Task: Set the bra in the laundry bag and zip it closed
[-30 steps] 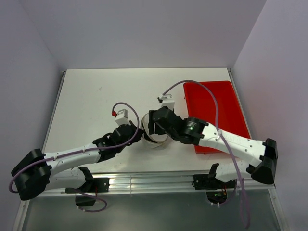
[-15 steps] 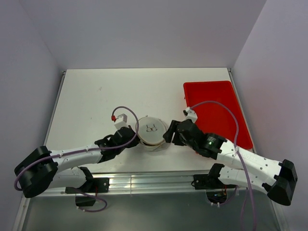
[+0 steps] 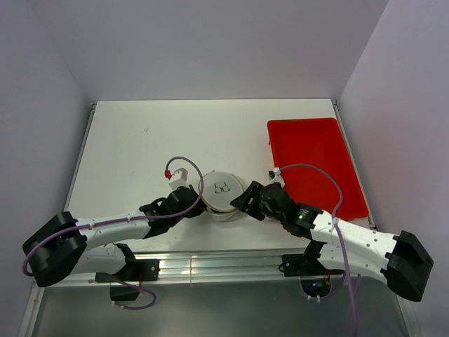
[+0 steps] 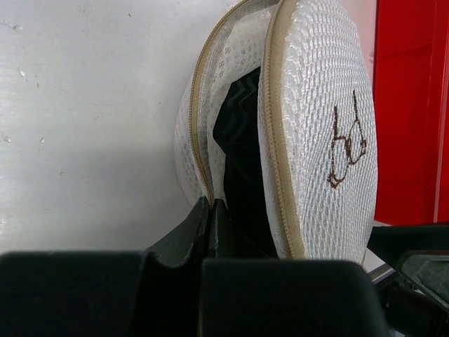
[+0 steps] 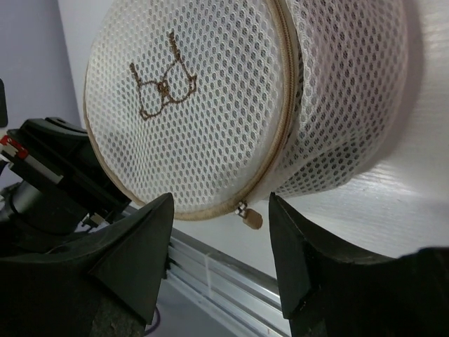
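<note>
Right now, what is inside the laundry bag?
Through the unzipped gap of the laundry bag, black fabric of the bra shows. The white mesh hides the rest of it.

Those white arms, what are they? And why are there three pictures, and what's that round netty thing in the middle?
Two robot arms with pinching fingers. One picture looks down on the table; the other two come from cameras on the wrists. The round thing is a mesh laundry bag with a black bra inside; a red tray lies nearby. The left gripper pinches the bag's edge. The right gripper is open, its jaws either side of the zipper pull. The bag gapes, not zipped yet.
</note>
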Robot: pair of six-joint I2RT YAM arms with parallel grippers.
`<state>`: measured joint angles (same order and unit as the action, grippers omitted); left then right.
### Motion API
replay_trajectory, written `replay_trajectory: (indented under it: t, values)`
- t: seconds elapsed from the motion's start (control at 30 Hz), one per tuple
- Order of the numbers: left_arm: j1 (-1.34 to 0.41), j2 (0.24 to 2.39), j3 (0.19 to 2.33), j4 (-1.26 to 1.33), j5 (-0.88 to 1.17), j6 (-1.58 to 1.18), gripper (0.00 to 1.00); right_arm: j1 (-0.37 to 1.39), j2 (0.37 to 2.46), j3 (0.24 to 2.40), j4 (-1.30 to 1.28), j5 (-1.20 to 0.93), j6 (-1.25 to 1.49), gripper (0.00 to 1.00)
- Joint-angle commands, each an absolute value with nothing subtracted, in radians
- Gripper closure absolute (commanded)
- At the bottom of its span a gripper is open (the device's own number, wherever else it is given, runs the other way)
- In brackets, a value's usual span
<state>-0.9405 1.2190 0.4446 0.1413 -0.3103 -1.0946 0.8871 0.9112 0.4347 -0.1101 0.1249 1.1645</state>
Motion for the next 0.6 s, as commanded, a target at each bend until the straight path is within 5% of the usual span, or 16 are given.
replay_trajectory:
  t: [0.0, 0.57]
  values:
    - [-0.948, 1.224, 0.448, 0.179, -0.296, -1.108, 1.00, 0.870, 0.934, 0.408, 0.032, 0.109, 1.236, 0.37]
    - [-0.948, 1.230, 0.457, 0.173, -0.290, -1.095, 1.00, 0.805, 1.003, 0.354, 0.130, 0.095, 1.252, 0.40]
